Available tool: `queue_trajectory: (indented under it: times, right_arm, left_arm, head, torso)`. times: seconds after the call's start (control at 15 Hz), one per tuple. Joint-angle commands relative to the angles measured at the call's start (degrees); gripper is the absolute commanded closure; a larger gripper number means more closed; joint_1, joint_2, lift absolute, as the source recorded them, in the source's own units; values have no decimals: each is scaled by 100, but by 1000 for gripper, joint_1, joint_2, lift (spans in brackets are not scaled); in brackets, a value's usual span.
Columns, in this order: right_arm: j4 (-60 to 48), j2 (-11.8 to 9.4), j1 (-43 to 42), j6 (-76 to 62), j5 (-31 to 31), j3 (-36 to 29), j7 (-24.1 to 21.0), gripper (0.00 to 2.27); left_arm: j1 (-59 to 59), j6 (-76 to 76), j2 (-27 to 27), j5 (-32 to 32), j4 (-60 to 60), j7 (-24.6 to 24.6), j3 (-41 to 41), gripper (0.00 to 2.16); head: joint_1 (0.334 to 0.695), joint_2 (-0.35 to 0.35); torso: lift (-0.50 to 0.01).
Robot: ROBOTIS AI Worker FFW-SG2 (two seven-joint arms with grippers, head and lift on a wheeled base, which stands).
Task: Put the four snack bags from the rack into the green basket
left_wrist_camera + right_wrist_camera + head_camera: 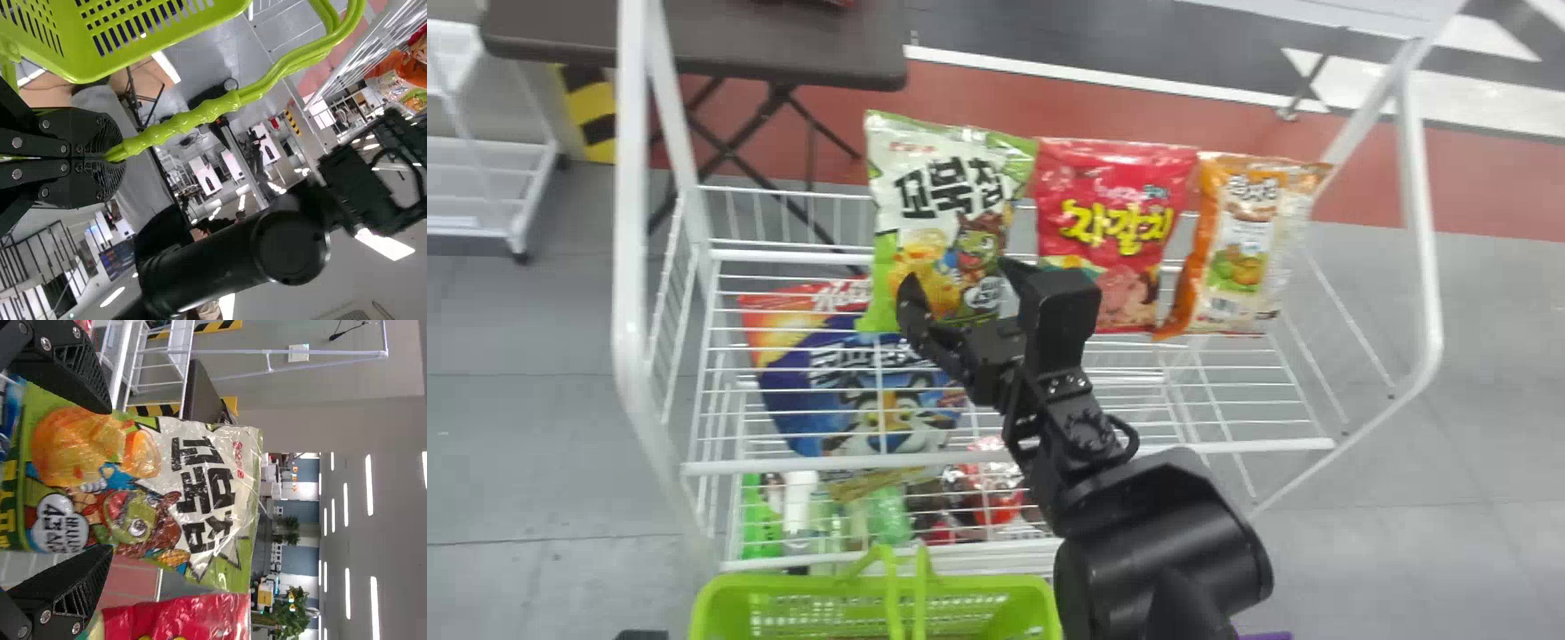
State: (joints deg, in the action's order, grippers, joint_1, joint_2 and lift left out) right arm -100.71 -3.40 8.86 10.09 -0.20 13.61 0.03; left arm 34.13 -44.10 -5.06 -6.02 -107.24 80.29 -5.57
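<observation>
The right arm slants up from the bottom edge of the head view, across the front of the white wire rack (1014, 462), its gripper (959, 283) at the rack's upper level, left of its middle. The fingers stand wide apart, one to each side of the lower part of the green-and-white snack bag (938, 169); I cannot tell whether they touch it. The left gripper (112, 157) is just in front of the rack, its fingers closed on the handle (193, 123) of the green basket (783, 585).

The gripper covers the lower front of that bag, and the arm hides a corner of the red bag (1116, 169). The basket is cut off by the head view's bottom edge (what it holds I can't make out). Shelf wires cross the big blue bag (791, 404) lower in the rack, and the small goods beneath are hard to tell.

Three bags stand upright along the rack's upper level: green-and-white leftmost, red in the middle, orange (1249, 258) rightmost. One big blue bag, one basket.
</observation>
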Motion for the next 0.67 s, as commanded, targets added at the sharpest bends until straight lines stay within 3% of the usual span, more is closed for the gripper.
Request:
queue_trajectory:
  times: [0.0, 0.27, 0.4, 0.47, 0.53, 0.6]
  right_arm:
    - [262, 217, -253, 24, 37, 80, -284, 90]
    - [438, 322, -560, 604, 134, 185, -1155, 97]
    - [570, 314, -850, 1237, 116, 142, -1146, 265]
    - [579, 305, -894, 1430, 116, 124, -1102, 556]
    - [561, 278, -894, 1465, 125, 133, -961, 1281]
    - [526, 261, -877, 1501, 81, 150, -900, 1787]
  left_arm:
    - [-56, 1, -74, -84, 37, 22, 21, 2030]
    - [-108, -16, -170, -189, 45, 49, 47, 2030]
    - [-126, -16, -188, -215, 45, 49, 47, 2030]
    - [-126, 1, -188, -215, 45, 49, 47, 2030]
    - [-126, 1, -179, -215, 45, 49, 47, 2030]
    - [-126, 1, -179, -215, 45, 49, 47, 2030]
  head:
    - [695, -196]
    - [695, -168]
    - [695, -178]
    - [695, -179]
    - [695, -180]
    - [695, -180]
  torso:
    - [-7]
    - [-7]
    - [-7]
    - [-7]
    - [-7]
    - [-7]
